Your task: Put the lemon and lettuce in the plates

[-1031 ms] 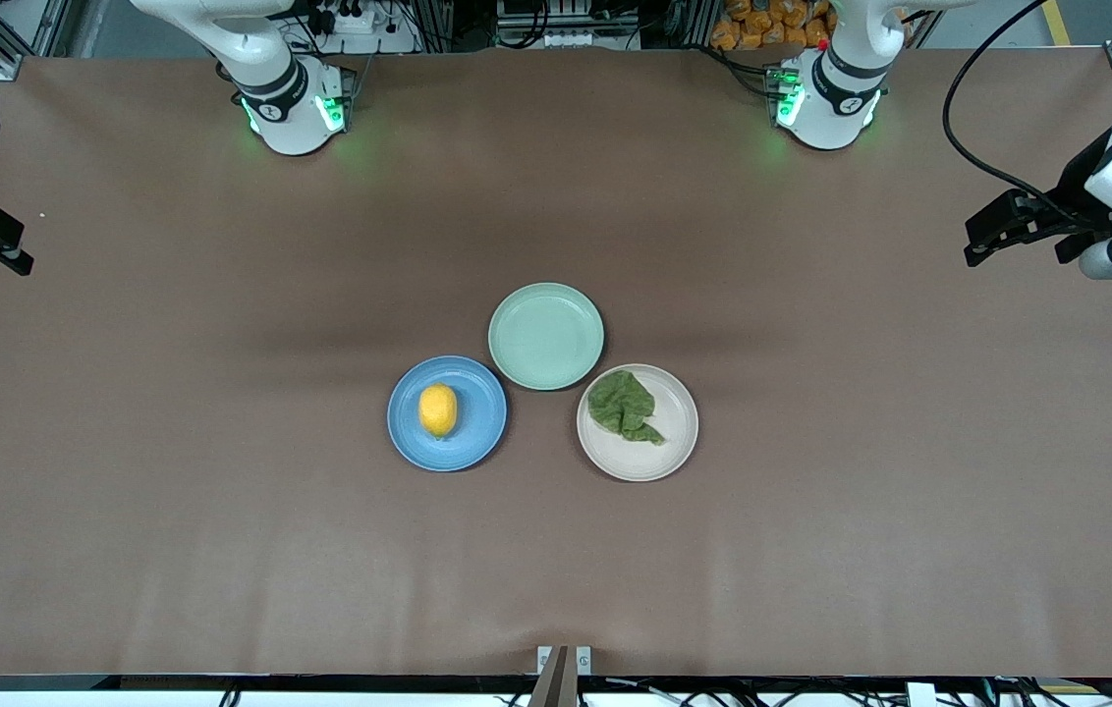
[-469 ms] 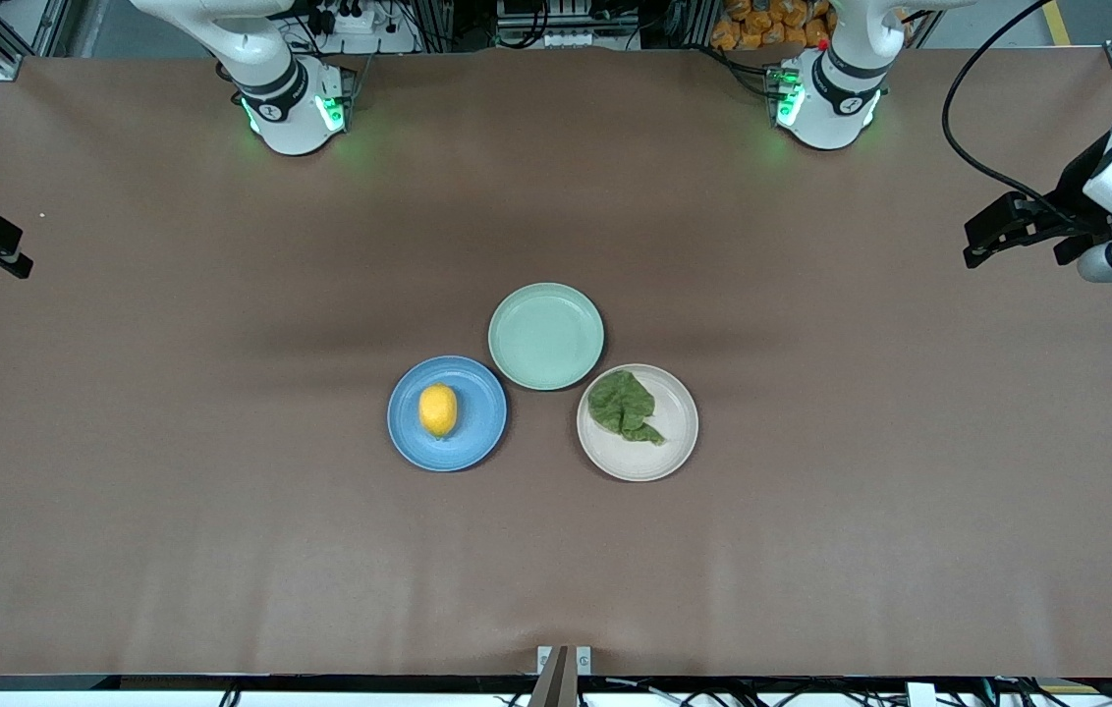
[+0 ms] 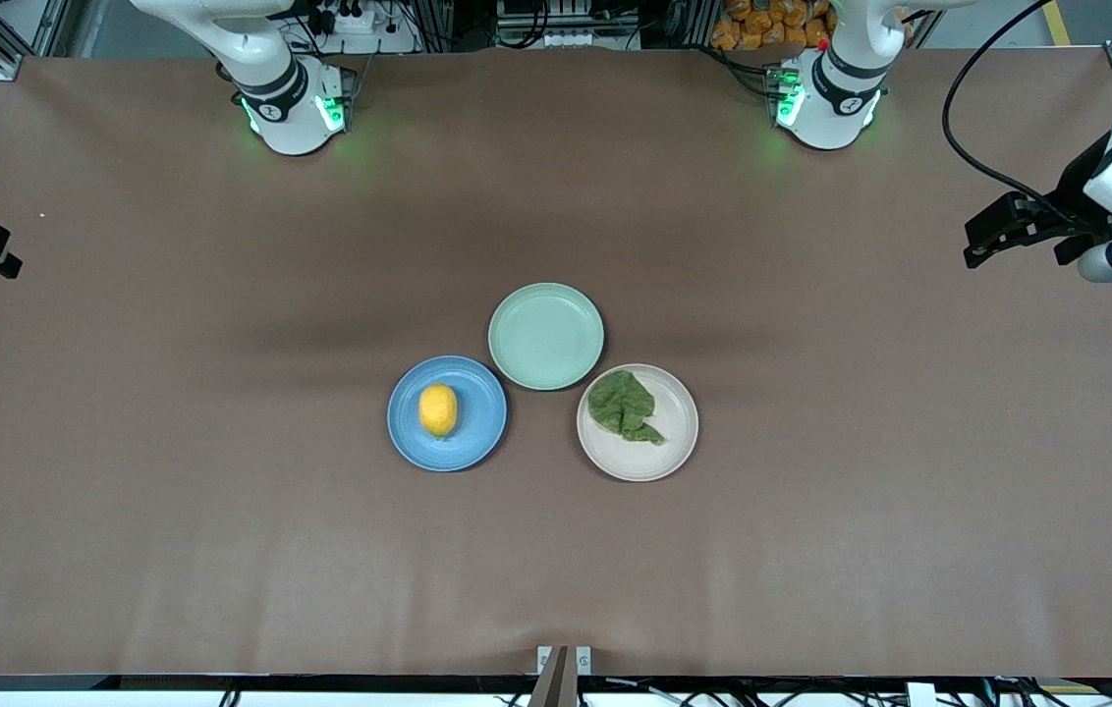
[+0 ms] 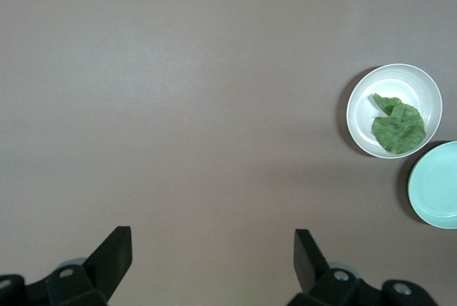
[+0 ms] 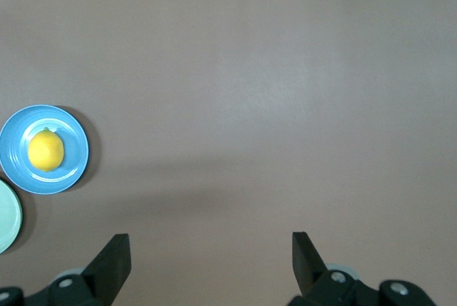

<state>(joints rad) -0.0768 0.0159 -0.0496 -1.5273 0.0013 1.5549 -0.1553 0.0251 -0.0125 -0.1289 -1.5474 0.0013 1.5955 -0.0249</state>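
Observation:
The yellow lemon (image 3: 438, 409) lies in the blue plate (image 3: 482, 429); both show in the right wrist view, lemon (image 5: 46, 150) in plate (image 5: 74, 170). The dark green lettuce (image 3: 623, 407) lies in the cream-beige plate (image 3: 669, 452), seen also in the left wrist view, lettuce (image 4: 397, 127) in plate (image 4: 364, 131). My left gripper (image 3: 976, 245) is open and empty, high over the table's left-arm end (image 4: 212, 249). My right gripper (image 3: 1, 263) is open and empty, high over the right-arm end (image 5: 211, 252).
A pale mint-green plate (image 3: 546, 335) with nothing in it sits between the two others, farther from the front camera. It shows at the edge of both wrist views (image 4: 435, 185) (image 5: 7, 217). The brown table (image 3: 811, 511) spreads wide around the plates.
My right gripper has drawn a little farther toward the right-arm end of the table. The left arm and the plates have not moved.

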